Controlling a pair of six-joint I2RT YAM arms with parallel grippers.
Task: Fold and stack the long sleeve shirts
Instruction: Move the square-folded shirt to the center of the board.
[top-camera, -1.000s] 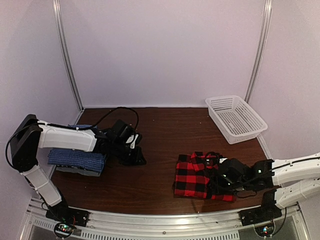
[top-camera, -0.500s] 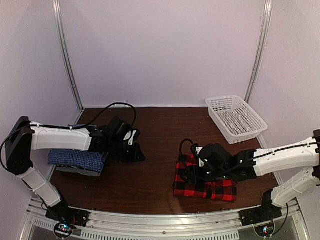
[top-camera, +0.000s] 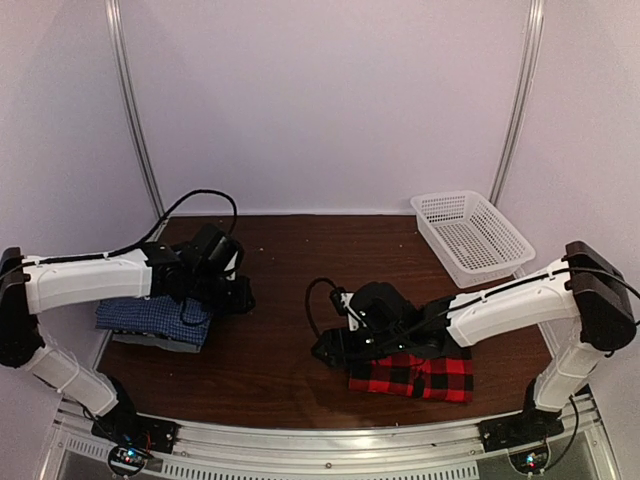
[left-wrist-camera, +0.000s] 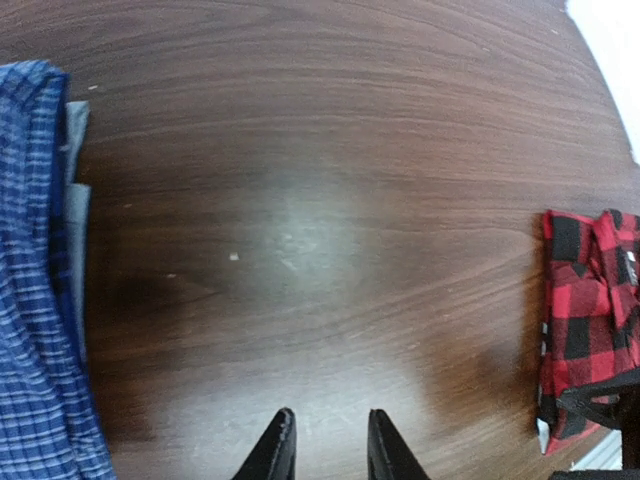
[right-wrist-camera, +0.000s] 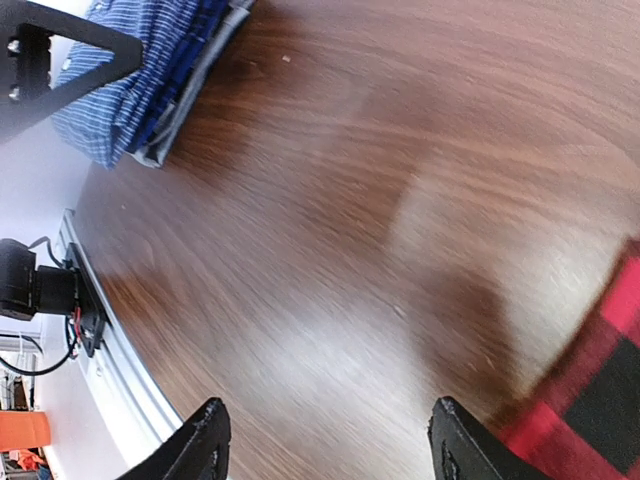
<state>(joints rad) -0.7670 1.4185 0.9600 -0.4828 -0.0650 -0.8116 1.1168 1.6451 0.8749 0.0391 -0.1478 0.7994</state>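
Note:
A folded red-and-black plaid shirt lies on the table at front right; it also shows in the wrist views. At the left, a folded blue checked shirt rests on a grey shirt. My right gripper hovers just left of the plaid shirt, open wide, with only bare wood between its jaws. My left gripper hangs over the table just right of the blue stack, with its jaws a narrow gap apart and nothing between them.
A white mesh basket stands at the back right. White walls close the table at the back and sides. A metal rail runs along the front edge. Bare wood lies between the two shirt piles.
My right arm has swept left across the plaid shirt to its left edge. My left gripper has drawn back left toward the blue stack, and its jaws have parted a little.

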